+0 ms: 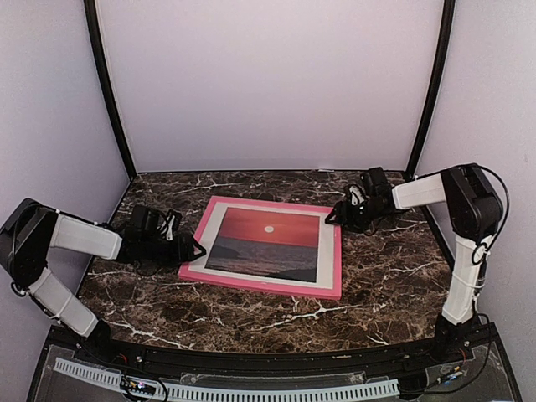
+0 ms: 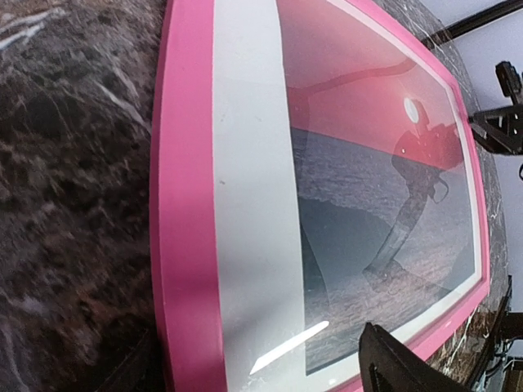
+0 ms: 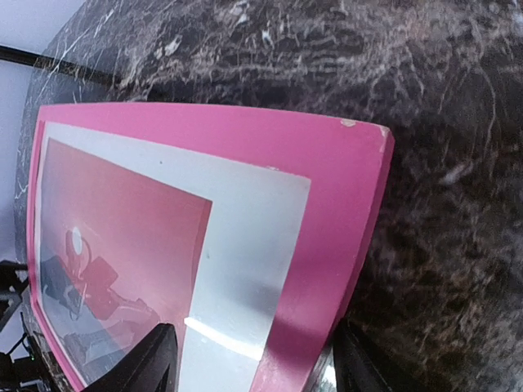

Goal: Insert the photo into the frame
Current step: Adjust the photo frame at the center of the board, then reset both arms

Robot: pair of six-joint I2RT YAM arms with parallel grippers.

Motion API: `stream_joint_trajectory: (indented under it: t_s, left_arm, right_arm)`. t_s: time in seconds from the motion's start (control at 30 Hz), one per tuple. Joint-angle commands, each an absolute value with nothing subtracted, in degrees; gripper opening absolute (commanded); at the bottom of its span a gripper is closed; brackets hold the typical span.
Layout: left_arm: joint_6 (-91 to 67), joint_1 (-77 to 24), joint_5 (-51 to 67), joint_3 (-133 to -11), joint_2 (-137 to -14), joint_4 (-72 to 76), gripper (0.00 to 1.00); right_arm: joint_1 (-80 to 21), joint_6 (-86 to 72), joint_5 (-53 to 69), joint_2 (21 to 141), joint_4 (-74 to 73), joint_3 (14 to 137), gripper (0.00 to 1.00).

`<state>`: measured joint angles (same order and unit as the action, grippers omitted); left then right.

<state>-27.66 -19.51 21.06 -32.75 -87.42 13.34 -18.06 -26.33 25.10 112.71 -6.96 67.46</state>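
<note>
Photo (image 1: 266,243) sits inside the frame (image 1: 194,272), picture side up: red-orange sky, small white sun, dark sea, its wide white border meeting the pink-red wood on all four sides. The two lie flat and a little askew on the dark marbled surface (image 1: 377,285), between my two arms. The front is glossy and mirrors a dark arm shape in both wrist views.

My left jaws are low at the frame's left side, close to its near-left corner, tips right at the pink edge. They stand apart: one dark finger (image 2: 400,363) shows over the print, while the other is only a dim shape against the marble outside the edge. I cannot tell whether either touches the wood.

My right jaws are at the far-right corner, also apart. One finger (image 3: 151,363) hangs over the glossy front, the other (image 3: 359,367) is just outside the pink edge above the marble, so that the frame's edge lies between them, ungripped.
</note>
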Motion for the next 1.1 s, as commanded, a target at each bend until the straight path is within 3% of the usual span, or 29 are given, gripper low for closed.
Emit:
stream_joint_trajectory:
  t_s: [0.0, 0.2, 0.43, 0.57, 0.67, 1.07]
  left_arm:
    - [-33.2, -24.77, 21.08, -29.07, -82.77, 10.21, 0.86]
    - [-34.98, -26.61, 19.15, -27.51, -77.7, 8.22, 0.86]
    - [-30.13, -26.63, 11.51, -32.59, -74.86, 1.38, 0.93]
    - [-27.14, -26.63, 5.91, -36.64, -73.48, -3.41, 0.97]
    - [-25.72, -26.59, 2.45, -39.43, -71.6, -6.73, 0.99]
    - [-23.63, -26.2, -10.56, -48.25, -67.68, -16.55, 0.99]
  right_arm:
    - [-18.55, -23.24, 26.02, 116.83, -11.34, 72.68, 0.66]
    - [-17.63, -19.2, 19.77, 116.61, -16.16, 76.11, 0.69]
    - [-17.67, -13.72, 5.8, 108.39, -20.63, 74.33, 0.73]
    - [-17.7, -11.82, -1.77, 101.84, -23.05, 71.93, 0.83]
    - [-17.75, -11.04, -6.0, 97.62, -24.15, 70.48, 0.98]
    - [-17.74, -10.81, -7.75, 88.8, -22.18, 67.14, 0.99]
